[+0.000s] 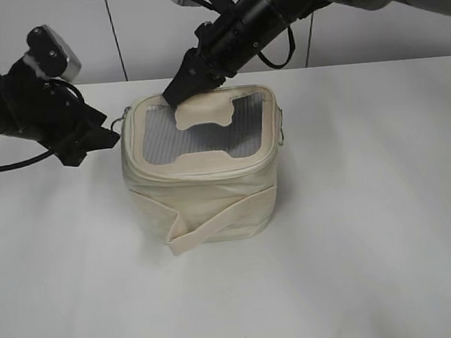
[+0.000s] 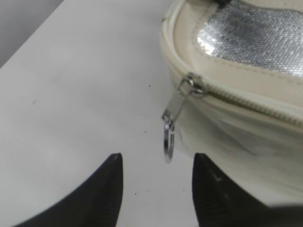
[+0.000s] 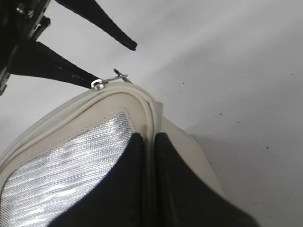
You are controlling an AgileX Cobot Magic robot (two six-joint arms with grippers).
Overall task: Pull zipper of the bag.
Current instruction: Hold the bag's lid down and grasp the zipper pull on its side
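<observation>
Risk of missing the little ring

Your left gripper (image 2: 156, 189) is spread wide, holding nothing. The round silver ring pull (image 2: 168, 139) hangs just beyond its tips, off the cream zipper (image 2: 246, 105) at the corner of the boxy cream bag (image 1: 204, 194) on the white table (image 1: 388, 226). Close off-line and the ring may swing away. Your right gripper (image 3: 147, 142) pinches the bag's top rim. If it slips, the soft bag may slide when you pull.

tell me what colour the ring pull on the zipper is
Silver metal; the ring pull shows best in the left wrist view.
</observation>
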